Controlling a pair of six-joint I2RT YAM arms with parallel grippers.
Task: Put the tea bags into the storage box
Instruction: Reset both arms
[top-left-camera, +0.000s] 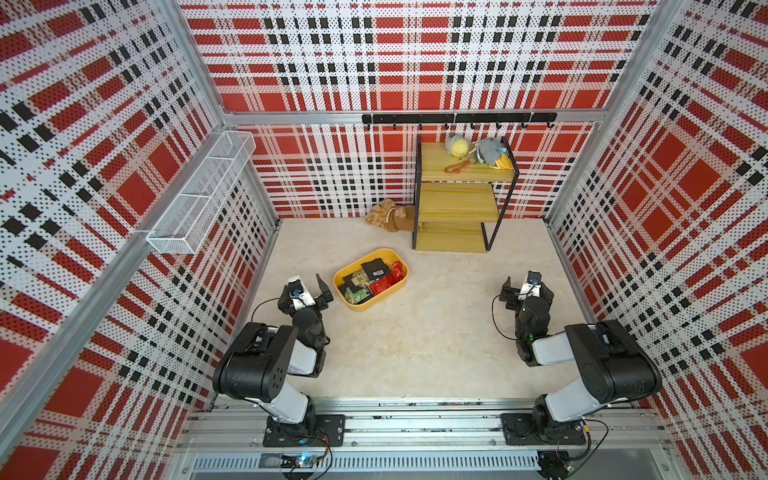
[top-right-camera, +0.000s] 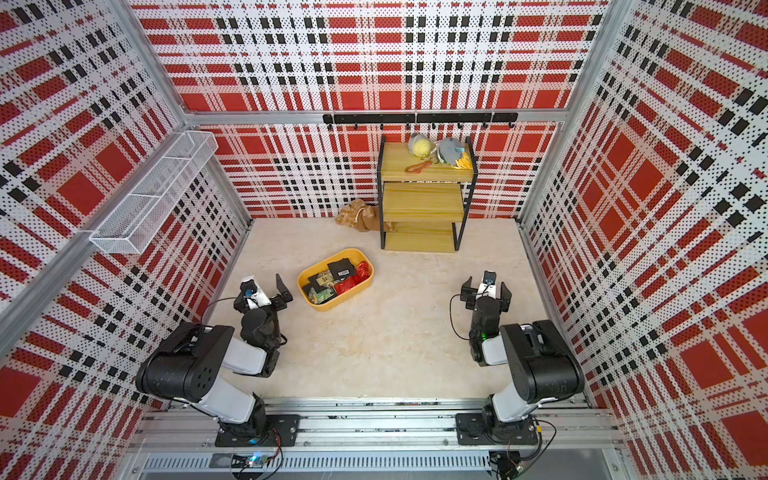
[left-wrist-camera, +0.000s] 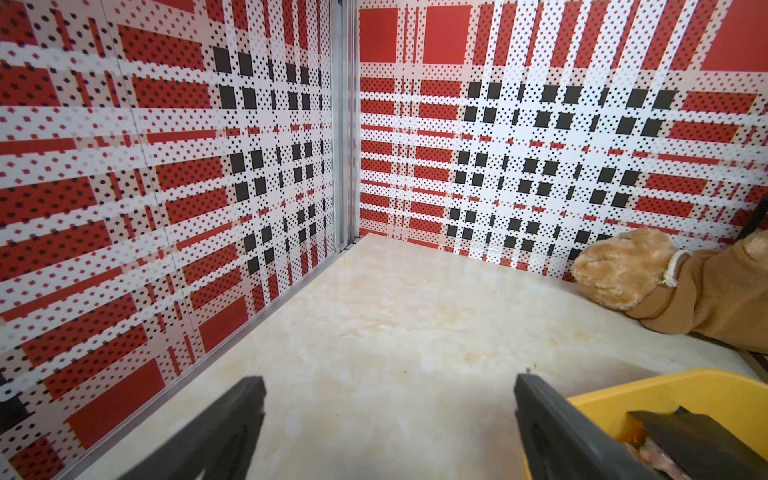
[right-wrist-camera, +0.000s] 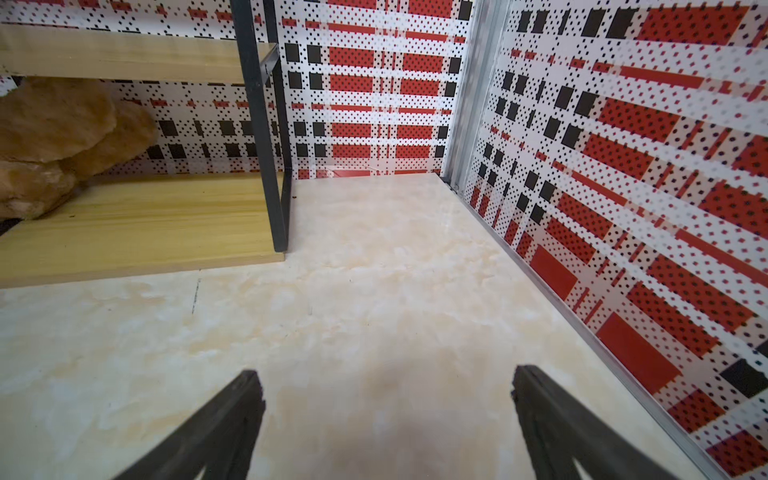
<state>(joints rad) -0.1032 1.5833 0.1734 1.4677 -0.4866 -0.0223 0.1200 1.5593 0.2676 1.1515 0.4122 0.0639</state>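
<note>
The left hand, spread and empty, sits just beside the storage box, which holds all the tea bags in view; the bench shows none loose and the right hand is spread and empty too, so the task looks done.

The tea bags lie in the storage box, before the shelf.
</note>
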